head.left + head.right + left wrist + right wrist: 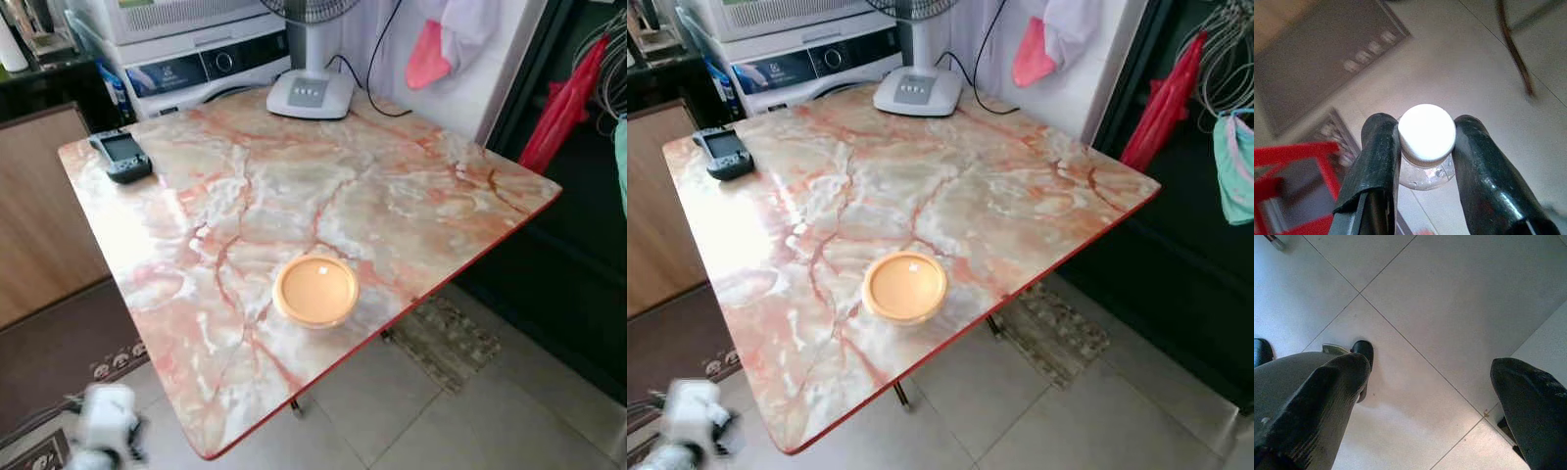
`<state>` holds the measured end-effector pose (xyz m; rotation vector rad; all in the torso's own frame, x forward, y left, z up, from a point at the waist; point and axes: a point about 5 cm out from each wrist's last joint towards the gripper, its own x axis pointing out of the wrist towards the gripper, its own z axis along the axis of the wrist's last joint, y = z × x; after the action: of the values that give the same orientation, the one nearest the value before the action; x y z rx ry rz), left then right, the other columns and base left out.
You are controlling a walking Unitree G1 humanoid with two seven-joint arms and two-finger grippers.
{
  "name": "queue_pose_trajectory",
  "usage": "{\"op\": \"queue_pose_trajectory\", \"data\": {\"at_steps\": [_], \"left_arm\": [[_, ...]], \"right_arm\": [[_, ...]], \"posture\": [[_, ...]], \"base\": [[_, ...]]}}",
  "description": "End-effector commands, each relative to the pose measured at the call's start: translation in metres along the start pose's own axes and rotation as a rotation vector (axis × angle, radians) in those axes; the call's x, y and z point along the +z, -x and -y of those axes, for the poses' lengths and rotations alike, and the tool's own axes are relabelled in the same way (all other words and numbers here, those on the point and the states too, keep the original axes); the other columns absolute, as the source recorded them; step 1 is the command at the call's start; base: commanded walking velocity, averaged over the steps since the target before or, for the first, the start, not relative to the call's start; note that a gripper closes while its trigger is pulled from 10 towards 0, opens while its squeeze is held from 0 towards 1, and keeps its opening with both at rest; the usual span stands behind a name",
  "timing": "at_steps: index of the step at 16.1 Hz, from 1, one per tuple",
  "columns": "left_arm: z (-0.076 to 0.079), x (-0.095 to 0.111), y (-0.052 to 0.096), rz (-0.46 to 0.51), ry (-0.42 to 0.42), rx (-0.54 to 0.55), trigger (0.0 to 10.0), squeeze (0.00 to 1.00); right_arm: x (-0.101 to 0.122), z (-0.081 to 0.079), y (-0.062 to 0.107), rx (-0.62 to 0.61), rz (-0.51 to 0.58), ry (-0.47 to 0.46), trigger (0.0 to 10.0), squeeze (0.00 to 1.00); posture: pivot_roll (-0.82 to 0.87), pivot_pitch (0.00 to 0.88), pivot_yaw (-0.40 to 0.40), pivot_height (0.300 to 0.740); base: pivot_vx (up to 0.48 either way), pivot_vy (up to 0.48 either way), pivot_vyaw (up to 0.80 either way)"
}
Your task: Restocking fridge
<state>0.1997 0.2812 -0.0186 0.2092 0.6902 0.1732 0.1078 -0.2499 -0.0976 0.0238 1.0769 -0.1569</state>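
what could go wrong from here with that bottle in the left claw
1. The left claw pinches the clear plastic bottle with the white cap just under the cap, so the smooth neck could slip out and drop onto the tiled floor.
2. The round orange lidded container sits close to the red edge of the marble-patterned table; a swinging arm might knock it off.
3. The right claw hangs open over the floor, not placed to catch anything.

A marble-patterned table (411, 206) carries an orange lid (315, 290), a dark handheld device (120, 155) and a fan base (310, 94). Behind stands possibly a washer (196, 64). A mat (443, 338) lies below.
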Motion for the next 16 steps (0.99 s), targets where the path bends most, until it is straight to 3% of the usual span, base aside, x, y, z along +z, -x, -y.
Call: {"op": "queue_pose_trajectory", "data": {"at_steps": [1, 4, 11, 16], "left_arm": [[0.017, -0.015, -0.005, -0.025, -0.055, -0.057, 10.0, 0.00], [0.045, -0.038, -0.008, -0.135, -0.156, -0.142, 10.0, 0.00], [0.042, -0.044, -0.009, -0.153, -0.138, -0.086, 10.0, 0.00], [0.052, -0.052, -0.007, -0.207, -0.104, -0.107, 10.0, 0.00]], "right_arm": [[-0.004, 0.000, 0.001, -0.006, -0.008, -0.021, 10.0, 0.00], [-0.005, -0.002, 0.001, -0.010, -0.006, -0.041, 10.0, 0.00], [-0.010, -0.006, 0.001, -0.020, -0.006, -0.095, 10.0, 0.00], [-0.010, -0.002, 0.002, -0.019, -0.009, -0.092, 10.0, 0.00]], "posture": [[0.19, 0.022, -0.014, 0.740], [0.15, 0.001, 0.012, 0.740], [0.12, 0.000, 0.031, 0.740], [0.14, 0.008, 0.019, 0.740]], "base": [[0.000, 0.000, 0.00], [0.000, 0.000, 0.00], [0.000, 0.000, 0.00], [0.000, 0.000, 0.00]]}}
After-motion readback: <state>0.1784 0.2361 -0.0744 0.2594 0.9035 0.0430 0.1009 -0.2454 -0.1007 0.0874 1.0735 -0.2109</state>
